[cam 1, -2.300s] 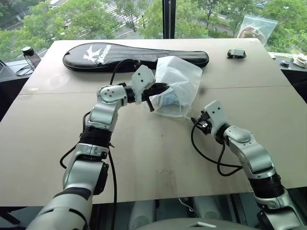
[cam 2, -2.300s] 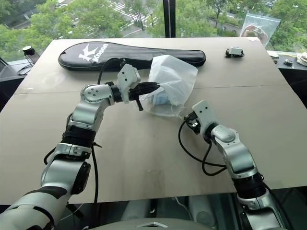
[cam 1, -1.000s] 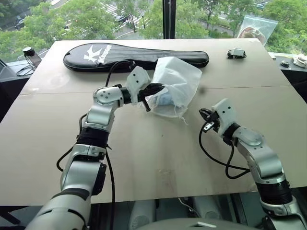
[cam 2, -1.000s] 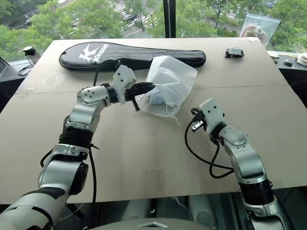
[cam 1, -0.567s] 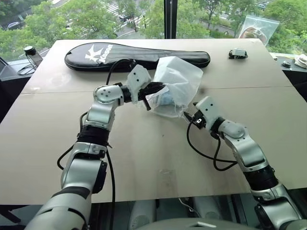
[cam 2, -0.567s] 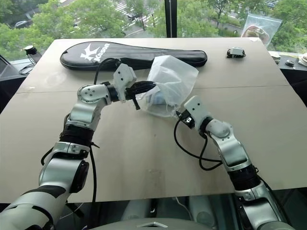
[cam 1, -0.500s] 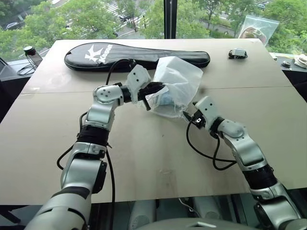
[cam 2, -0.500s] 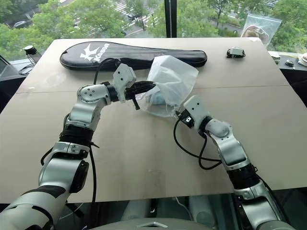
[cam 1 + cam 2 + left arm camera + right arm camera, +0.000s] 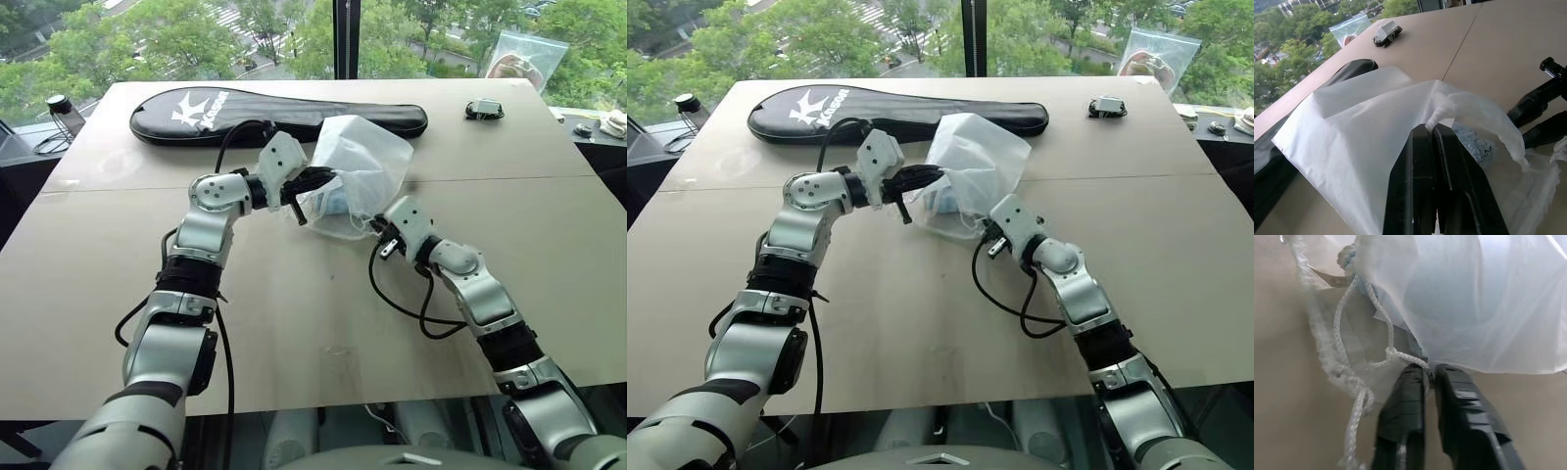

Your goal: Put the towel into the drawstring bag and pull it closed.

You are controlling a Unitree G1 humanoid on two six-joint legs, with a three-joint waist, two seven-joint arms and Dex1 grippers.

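The drawstring bag, a translucent white pouch, hangs tilted above the table. My left gripper is shut on a gathered fold at its mouth. The light blue towel lies inside and shows faintly through the fabric. My right gripper is at the bag's lower edge, its black fingers closing on the white cord just by a knot. More loops of cord hang loose beside them.
A long black racket cover lies across the table behind the bag. A small device with a cable and a clear zip bag sit at the far right. A small bottle stands off the table's left edge.
My right gripper has moved left and forward from the open table to the bag's lower edge and is closing on the cord. The left gripper and the bag have stayed in place.
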